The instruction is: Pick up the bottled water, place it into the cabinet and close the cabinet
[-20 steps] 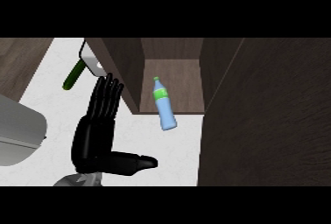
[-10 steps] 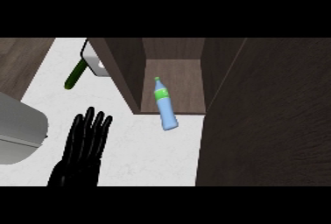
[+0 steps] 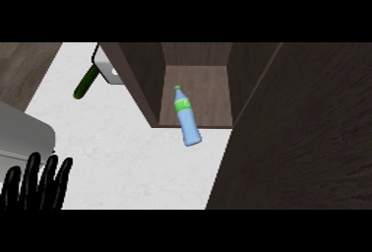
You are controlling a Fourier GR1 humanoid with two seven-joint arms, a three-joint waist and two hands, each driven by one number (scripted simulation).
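Against the far side of the white marbled worktop (image 3: 131, 157) stands an open dark brown wooden cabinet (image 3: 196, 103), its inside floor and back wall bare to the head view and its left wall running down toward the middle of the counter. A pale blue plastic bottle of water with a green cap and a green label (image 3: 186, 117) lies with its capped upper half over the cabinet floor, near that floor's left side, and its blue base sticking out past the cabinet's front lip over the white surface. It tilts a little, cap toward the back, base toward the near edge. Nothing touches the bottle.

A broad dark wooden panel (image 3: 298, 133) fills the right side of the view, from the cabinet's right wall down to the near edge; it is the cabinet's open door.

At the near left corner of the worktop the tips of a black robot hand (image 3: 38, 184) show, fingers straight, slightly spread and pointing up, holding nothing and well apart from the bottle. This is the left hand; no right hand shows anywhere.

Just behind that hand, at the worktop's left edge, sits a grey rounded appliance (image 3: 22, 133), only partly in view. Toward the far left corner, just beside the cabinet's left wall, a dark green cucumber-like vegetable (image 3: 85, 83) lies slanted, next to a small white object (image 3: 109, 73) that is half hidden by the cabinet.
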